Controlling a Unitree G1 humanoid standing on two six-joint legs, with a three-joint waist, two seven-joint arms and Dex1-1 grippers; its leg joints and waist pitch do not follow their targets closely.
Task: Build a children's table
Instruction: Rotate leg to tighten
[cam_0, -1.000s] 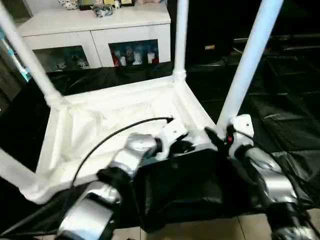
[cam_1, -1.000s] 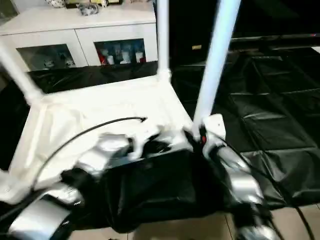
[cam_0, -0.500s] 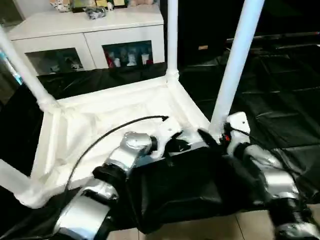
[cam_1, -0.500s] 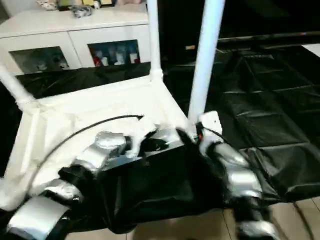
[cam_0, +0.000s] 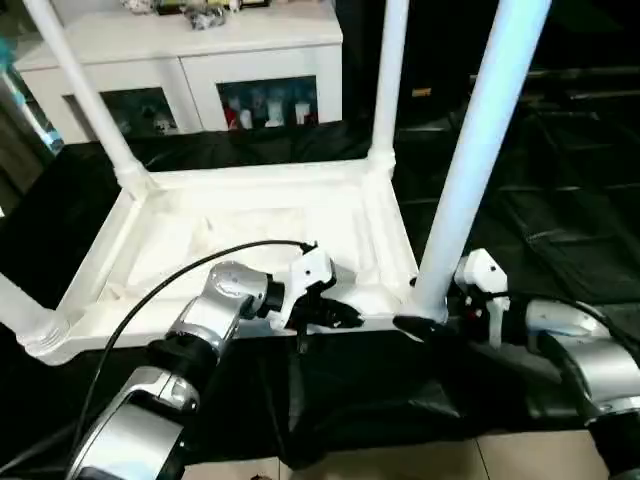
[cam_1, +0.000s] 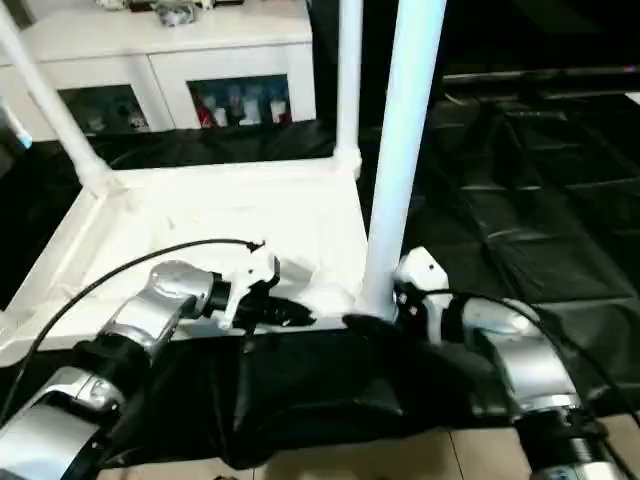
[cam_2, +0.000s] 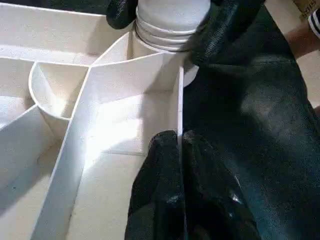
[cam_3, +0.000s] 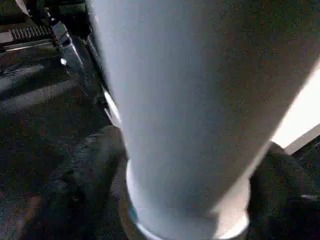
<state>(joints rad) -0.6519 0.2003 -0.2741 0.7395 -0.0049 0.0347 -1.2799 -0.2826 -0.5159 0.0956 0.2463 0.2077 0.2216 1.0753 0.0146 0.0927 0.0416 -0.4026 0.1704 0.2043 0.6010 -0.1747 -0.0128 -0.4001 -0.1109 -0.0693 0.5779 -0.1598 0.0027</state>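
The big black-draped table (cam_0: 560, 230) is seen spreading beneath and beyond both grippers. A white glass-door cabinet (cam_0: 190, 70) is noted well behind them, past the far edge of the cloth.

The children's table (cam_0: 250, 240) is found upside down on the black cloth, ribbed underside up, lying mostly ahead of the left gripper and to the left of the right gripper. Four white legs are seen rising from its corner sockets. The near right leg (cam_0: 480, 150) is stood in the corner between the two grippers; the far right leg (cam_0: 385, 80) and far left leg (cam_0: 85, 90) are seen well ahead of them; the near left leg (cam_0: 20, 310) is seen far to the left of the left gripper.

The left gripper (cam_0: 335, 315) is placed at the near rim of the top, just left of the near right socket. In the left wrist view its fingers (cam_2: 165, 200) are seen pressed together on the thin upright rim wall (cam_2: 179, 110), one finger on either side.

The right gripper (cam_0: 420, 322) is set at the base of the near right leg, above the socket. In the right wrist view its fingers (cam_3: 85, 175) are seen to either side of the leg, pinching it.
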